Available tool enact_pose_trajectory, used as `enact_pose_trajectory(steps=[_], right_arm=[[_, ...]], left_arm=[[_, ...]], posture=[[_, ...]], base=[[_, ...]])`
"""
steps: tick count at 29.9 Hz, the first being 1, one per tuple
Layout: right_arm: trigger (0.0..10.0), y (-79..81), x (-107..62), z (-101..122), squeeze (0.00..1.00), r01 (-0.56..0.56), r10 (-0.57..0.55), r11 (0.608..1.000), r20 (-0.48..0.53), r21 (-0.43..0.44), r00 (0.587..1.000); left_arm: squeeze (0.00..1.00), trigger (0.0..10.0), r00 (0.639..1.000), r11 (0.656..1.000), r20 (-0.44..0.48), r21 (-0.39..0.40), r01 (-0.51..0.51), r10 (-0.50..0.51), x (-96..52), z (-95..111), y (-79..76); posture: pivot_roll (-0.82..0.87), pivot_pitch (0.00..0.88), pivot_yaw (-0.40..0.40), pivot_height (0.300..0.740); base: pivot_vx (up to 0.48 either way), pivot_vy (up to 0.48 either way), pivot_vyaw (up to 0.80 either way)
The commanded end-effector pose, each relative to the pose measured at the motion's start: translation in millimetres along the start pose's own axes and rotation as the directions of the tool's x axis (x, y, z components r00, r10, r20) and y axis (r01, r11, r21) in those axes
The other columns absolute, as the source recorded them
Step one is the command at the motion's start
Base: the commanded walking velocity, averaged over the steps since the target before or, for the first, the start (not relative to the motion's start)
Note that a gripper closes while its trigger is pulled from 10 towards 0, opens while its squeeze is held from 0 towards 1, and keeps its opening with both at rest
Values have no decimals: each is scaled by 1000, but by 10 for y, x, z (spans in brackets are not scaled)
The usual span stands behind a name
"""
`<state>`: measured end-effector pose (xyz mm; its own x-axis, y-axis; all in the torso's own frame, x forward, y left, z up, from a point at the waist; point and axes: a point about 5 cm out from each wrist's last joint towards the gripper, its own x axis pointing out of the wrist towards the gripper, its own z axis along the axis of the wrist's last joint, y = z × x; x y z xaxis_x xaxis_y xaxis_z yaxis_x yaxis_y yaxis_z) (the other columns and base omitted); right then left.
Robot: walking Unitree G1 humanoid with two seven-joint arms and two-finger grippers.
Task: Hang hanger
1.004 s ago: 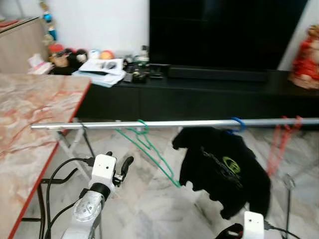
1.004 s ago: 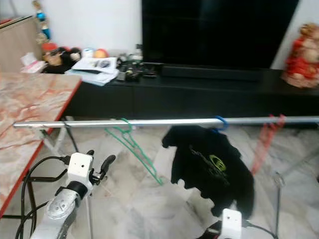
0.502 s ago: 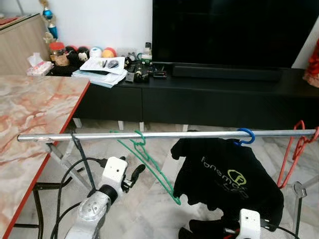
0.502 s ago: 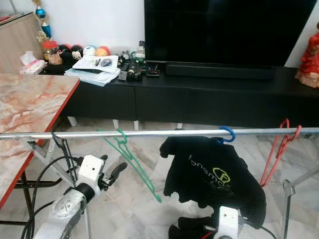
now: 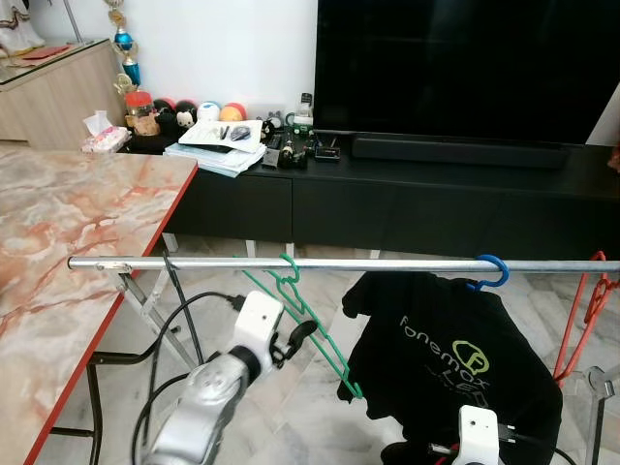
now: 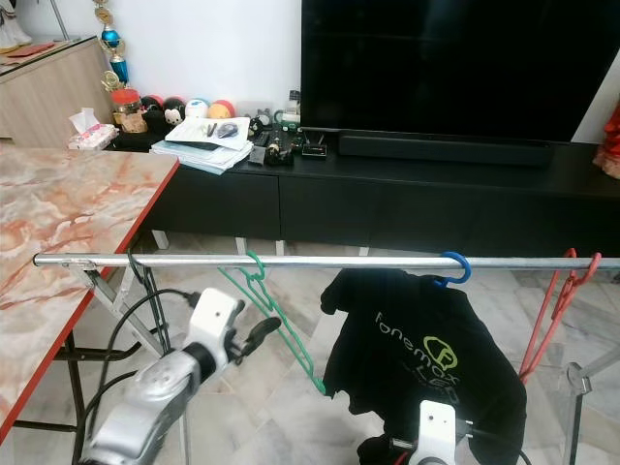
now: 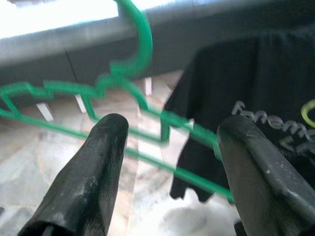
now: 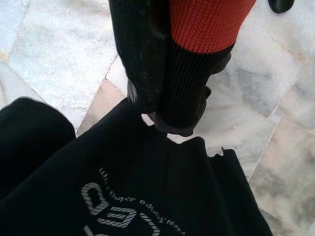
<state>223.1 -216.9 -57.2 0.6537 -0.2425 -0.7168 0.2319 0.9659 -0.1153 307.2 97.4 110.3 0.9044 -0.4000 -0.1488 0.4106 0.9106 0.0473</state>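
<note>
The green hanger (image 5: pixel 308 320) now hangs by its hook on the silver rail (image 5: pixel 387 264), left of the black T-shirt (image 5: pixel 455 363) on its blue hanger (image 5: pixel 489 271). Our left end effector (image 7: pixel 167 162) has moved closer to the green hanger, fingers spread wide and empty, reaching for it. Our right end effector (image 8: pixel 165 73) is at the hem of the black T-shirt. The desk (image 5: pixel 68 232) stands at left.

Open rail (image 5: pixel 387 264) runs between the green hanger (image 5: pixel 305 315) and the black T-shirt (image 5: pixel 450 363) on its blue hook (image 5: pixel 489 270), leaving passage. The marble desk (image 5: pixel 68 232) crowds the rail's left end; a red hanger (image 5: pixel 581 315) blocks the right.
</note>
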Motion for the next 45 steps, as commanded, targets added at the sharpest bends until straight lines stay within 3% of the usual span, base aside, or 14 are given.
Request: enact_pose_trajectory(steps=[1,4,6,9,12,15,18,25,29,45], right_arm=[[10000,-4,9,46,0,4,-4,1000,10,0,1000],[10000,-12,9,48,0,6,-6,1000,10,-4,1000],[10000,-4,11,60,0,6,-6,1000,12,-8,1000],[10000,3,14,74,0,4,-4,1000,14,-13,1000],[10000,16,15,84,0,1,-1,1000,16,-14,1000],[10000,45,15,94,0,-7,7,1000,17,-21,1000],[10000,51,15,95,0,-9,10,1000,19,-21,1000],[10000,51,15,95,0,-9,9,1000,18,-21,1000],[10000,44,11,72,0,-5,5,1000,15,-23,1000],[10000,89,10,78,0,-22,22,999,15,-27,1000]], left_arm=[[0,10000,999,999,-25,0,-41,41,14,-3,52],[0,10000,999,998,-13,-49,-33,32,53,96,25],[0,10000,999,1000,-37,-23,-16,15,72,123,-9],[0,10000,991,997,-114,44,-71,75,139,63,4],[0,10000,983,994,-146,52,-101,107,207,34,-3],[0,10000,979,985,-159,135,-103,124,261,32,-24],[0,10000,976,989,-165,69,-130,140,312,63,-57],[0,10000,973,987,-172,77,-141,153,342,59,-60],[0,10000,967,983,-175,67,-173,183,380,182,-61],[0,10000,943,976,-253,67,-206,216,344,85,-31]], posture=[[155,0,-29,740],[154,0,-34,740],[156,0,-35,740],[163,0,-42,740],[161,0,-46,740],[157,0,-45,740],[151,0,-44,740],[151,0,-44,740],[142,0,-39,740],[148,0,-42,740]], base=[[0,0,0],[0,0,0],[0,0,0],[0,0,0],[0,0,0],[0,0,0],[0,0,0],[0,0,0],[0,0,0],[0,0,0]])
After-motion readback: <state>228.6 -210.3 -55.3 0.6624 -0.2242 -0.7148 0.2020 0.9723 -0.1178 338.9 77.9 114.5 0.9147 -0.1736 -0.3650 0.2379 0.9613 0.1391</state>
